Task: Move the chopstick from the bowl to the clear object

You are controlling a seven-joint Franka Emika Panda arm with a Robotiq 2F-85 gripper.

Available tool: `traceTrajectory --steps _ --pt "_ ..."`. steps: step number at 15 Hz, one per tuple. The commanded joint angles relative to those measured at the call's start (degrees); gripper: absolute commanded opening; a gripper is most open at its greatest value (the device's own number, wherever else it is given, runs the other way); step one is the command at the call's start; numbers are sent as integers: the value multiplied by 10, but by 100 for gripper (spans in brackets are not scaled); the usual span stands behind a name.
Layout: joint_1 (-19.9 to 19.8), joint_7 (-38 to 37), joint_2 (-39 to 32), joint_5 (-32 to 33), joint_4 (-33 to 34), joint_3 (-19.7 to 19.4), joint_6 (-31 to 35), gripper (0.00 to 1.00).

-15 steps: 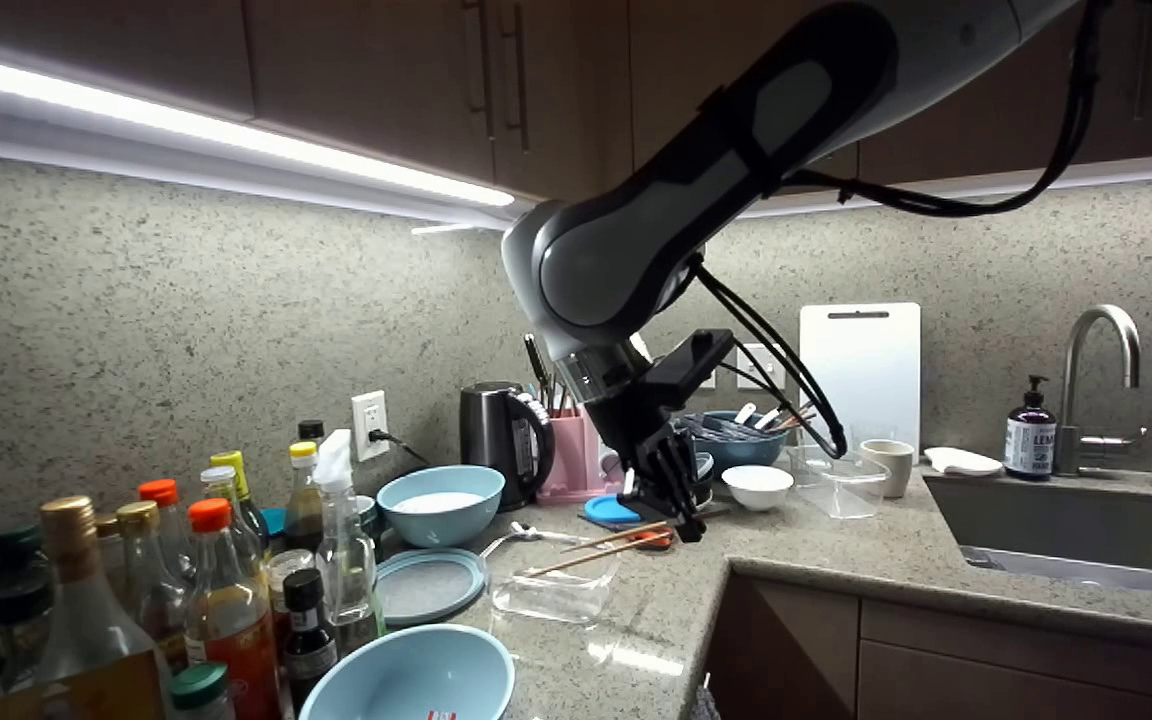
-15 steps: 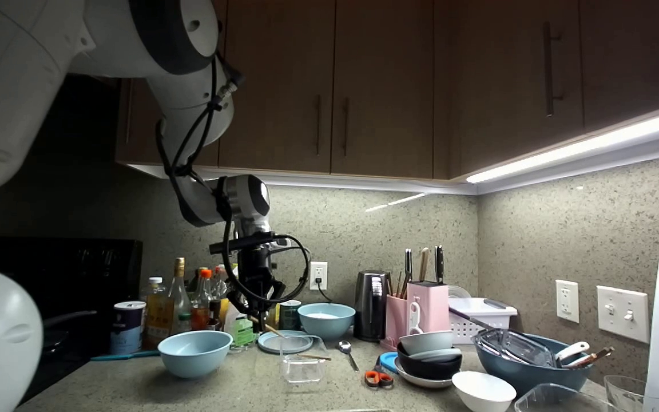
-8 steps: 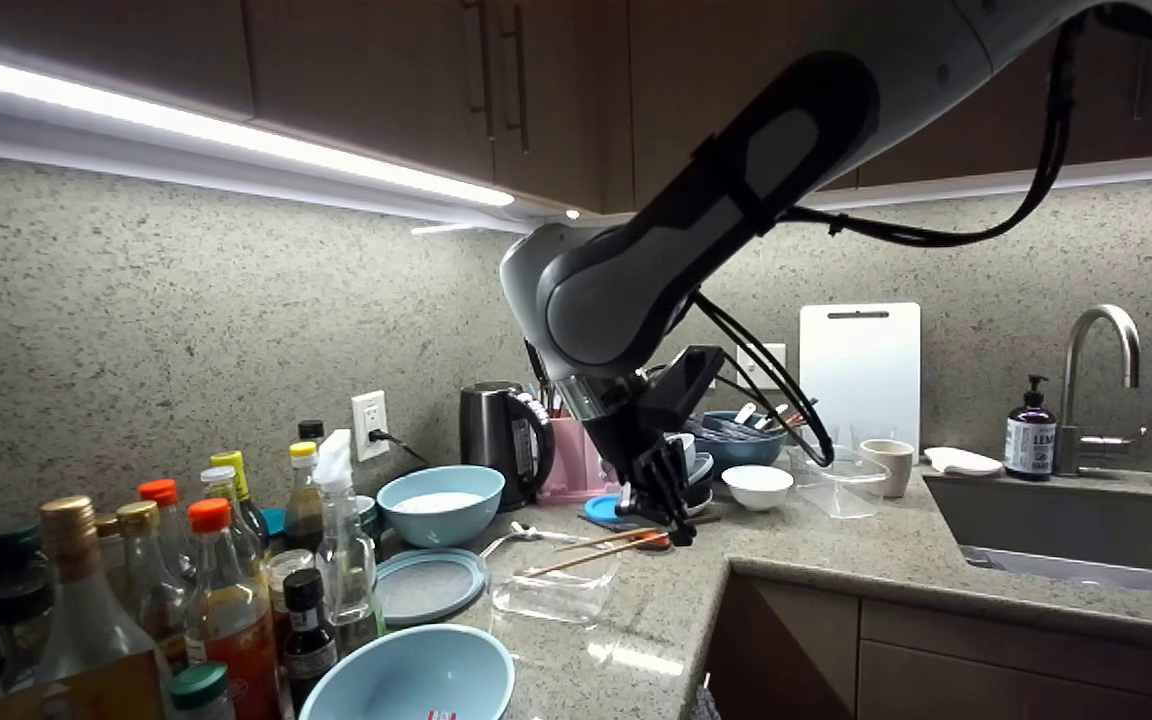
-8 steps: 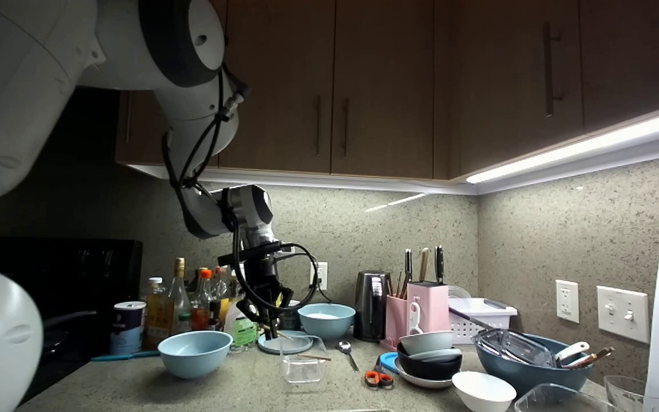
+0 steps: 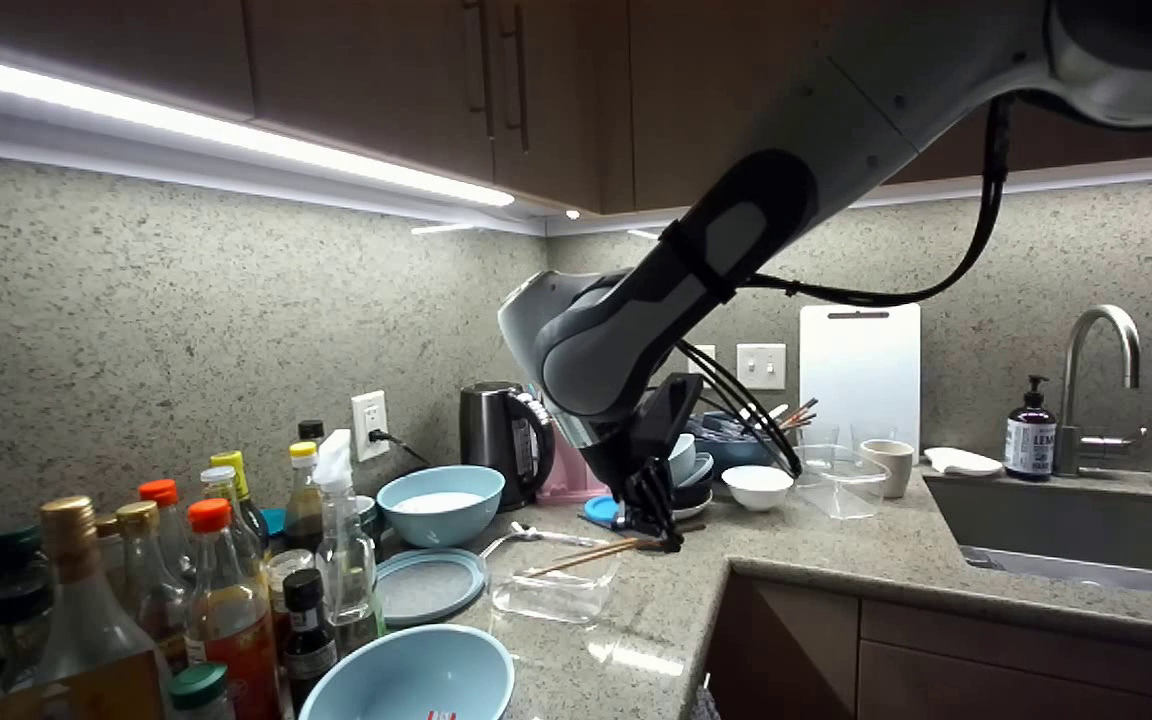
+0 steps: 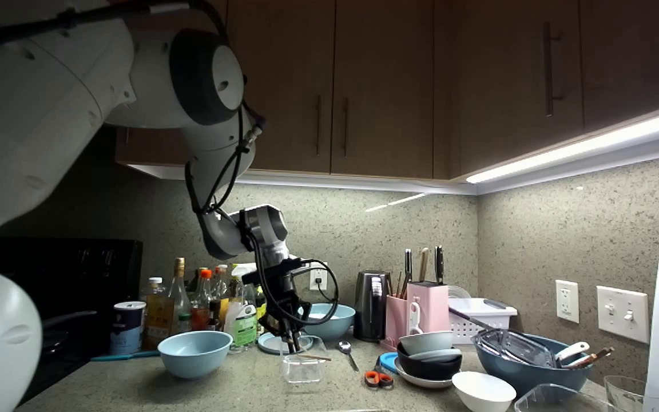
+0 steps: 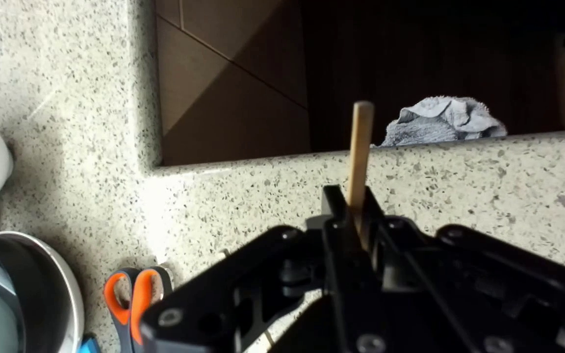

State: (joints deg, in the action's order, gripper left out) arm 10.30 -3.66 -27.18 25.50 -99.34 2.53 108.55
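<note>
— Are these walls stone?
— I can't tell from here; speckled grey-beige, and they meet in a corner beneath the upper cabinets.
— Those are brown and flat-fronted, with slim vertical handles. Dim up there.
— Dim, yes, while the strip light mounted below glares nearly white.
— A second strip runs along the adjoining wall, and there's a patch of shine on the surface.
— Speckled too, that surface. It turns an inside corner, with lower cabinets under it.
— I see white outlets and a white switch plate with two toggles.
— And past the surface's end, a black panel, half lost in shadow.
</note>
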Motion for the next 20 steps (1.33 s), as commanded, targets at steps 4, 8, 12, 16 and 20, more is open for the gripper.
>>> traceTrajectory --steps 4,8,12,16,20 --pt "-5 90 -88 -5 102 3 -8 2" --pt "-3 121 -128 -9 154 2 -18 2" --pt "2 137 -158 -8 198 0 -39 33" --pt "6 116 -154 -4 188 -4 -28 26" --pt "10 105 -147 -5 185 -5 -29 59"
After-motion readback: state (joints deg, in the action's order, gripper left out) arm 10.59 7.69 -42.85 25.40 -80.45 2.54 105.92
